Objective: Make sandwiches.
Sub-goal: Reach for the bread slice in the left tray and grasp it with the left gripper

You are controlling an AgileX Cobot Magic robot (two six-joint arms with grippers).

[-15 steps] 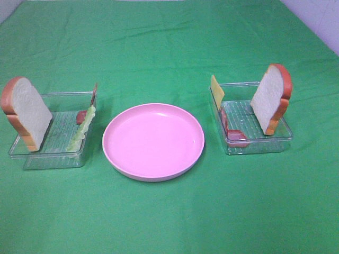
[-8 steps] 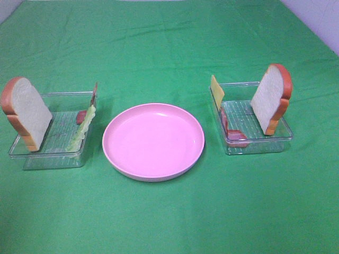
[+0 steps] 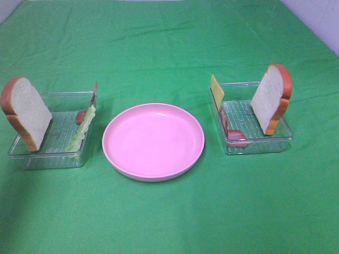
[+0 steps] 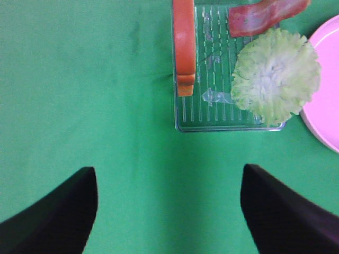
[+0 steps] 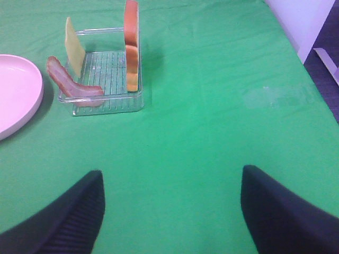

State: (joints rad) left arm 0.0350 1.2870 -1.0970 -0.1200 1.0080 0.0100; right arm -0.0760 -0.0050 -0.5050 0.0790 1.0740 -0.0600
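Left gripper [image 4: 168, 168]: fingers spread wide, nothing between them, hanging over bare green cloth [image 3: 169, 47] just short of the left tray's near edge.

Left tray [image 3: 50, 160]: clear plastic, at the table's left side.
- Left bread slice [image 3: 26, 112] stands tilted against the outer wall, crust rising above the rim.
- Lettuce [image 3: 81, 132] leans on the inner wall, nearest the plate.
- Left meat strip [image 4: 263, 17] sits behind the lettuce, toward the far end.
- Ribbed floor between bread and lettuce is open.

Pink plate [image 3: 153, 177]: centre, between the trays, bare. Narrow strip of cloth on either side, touching neither tray.

Right tray [image 3: 259, 145]:
- Cheese square [image 3: 216, 91] upright at the inner far corner.
- Right meat strip [image 3: 237, 136] draped along the inner wall down to the near corner.
- Right bread slice [image 3: 270, 100] upright by the outer wall, well above the rim.

Right gripper [image 5: 172, 169]: fingers parted, holding nothing, over open cloth, well apart from the right tray.

Broad free cloth along the near and far edges. No sandwich stacked yet; all parts lie in the trays.
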